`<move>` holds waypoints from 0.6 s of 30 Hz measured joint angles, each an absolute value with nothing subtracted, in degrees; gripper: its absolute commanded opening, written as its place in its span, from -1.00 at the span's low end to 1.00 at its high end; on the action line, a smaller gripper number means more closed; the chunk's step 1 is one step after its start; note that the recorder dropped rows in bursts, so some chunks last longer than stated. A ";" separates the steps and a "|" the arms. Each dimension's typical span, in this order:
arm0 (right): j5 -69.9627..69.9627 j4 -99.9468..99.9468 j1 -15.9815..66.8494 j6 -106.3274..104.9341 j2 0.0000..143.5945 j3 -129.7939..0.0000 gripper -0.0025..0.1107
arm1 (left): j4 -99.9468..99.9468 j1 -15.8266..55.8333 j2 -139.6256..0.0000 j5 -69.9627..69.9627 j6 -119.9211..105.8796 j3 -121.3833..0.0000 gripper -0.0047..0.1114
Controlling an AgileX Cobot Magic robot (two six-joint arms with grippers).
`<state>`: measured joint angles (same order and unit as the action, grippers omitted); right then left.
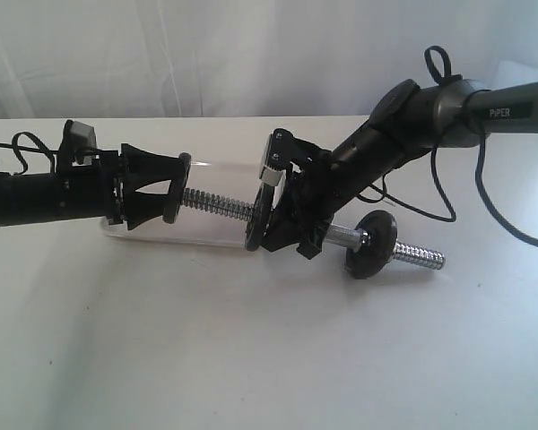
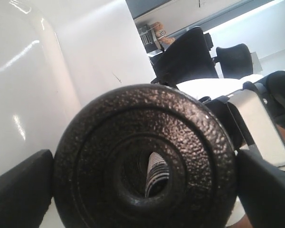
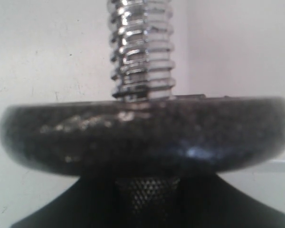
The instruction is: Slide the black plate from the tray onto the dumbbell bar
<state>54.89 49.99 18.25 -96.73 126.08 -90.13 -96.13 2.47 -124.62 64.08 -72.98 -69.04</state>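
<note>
Exterior view: the left gripper (image 1: 172, 188) sits left of centre, clamped across the rim of the small round black iron plate (image 1: 179, 213). The plate is held on edge, right at the threaded tip of the short chrome dumbbell bar (image 1: 217, 206). Just right of centre, the right gripper (image 1: 291, 219) is closed round the bar's middle and holds it nearly level.

In the left wrist view the plate fills the frame, with a finger (image 2: 19, 190) pressed to each side of it. The bar's thread shows through the centre hole, a touch right of centre. The glossy white rectangular tray (image 2: 33, 95) lies behind, on the left of that frame, and the plate looks lifted clear of it.

To do this step well, I'd line the hole up squarely with the bar and keep the plate face at right angles to the rod. Then push straight along it, because a tilt would likely snag on the threads.

In the right wrist view the knurled shaft sits low in the frame between dark fingers, beneath a mounted black disc (image 3: 147, 137). It looks firm enough to take the push.
</note>
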 measured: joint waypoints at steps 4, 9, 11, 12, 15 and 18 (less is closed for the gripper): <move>54.96 49.99 18.25 -96.84 126.08 -90.13 -0.96 | -96.12 2.47 -124.62 64.08 -72.75 -69.04 -0.92; 54.96 49.99 18.25 -96.84 126.08 -90.13 -0.96 | -96.04 2.47 -124.62 64.08 -72.75 -69.04 -0.92; 54.96 49.99 18.25 -96.84 126.08 -90.13 -0.96 | -95.99 2.47 -124.62 64.08 -72.75 -69.04 -0.92; 54.96 49.99 18.25 -96.84 126.08 -90.13 -0.96 | -95.99 2.47 -124.62 64.08 -72.75 -69.04 -0.92; 54.85 49.99 18.25 -96.95 126.08 -90.13 -0.96 | -95.07 2.37 -124.62 64.08 -72.48 -69.16 -0.92; 54.58 49.80 18.25 -96.95 126.08 -90.13 -0.96 | -93.95 2.19 -124.62 64.08 -72.27 -69.16 -0.92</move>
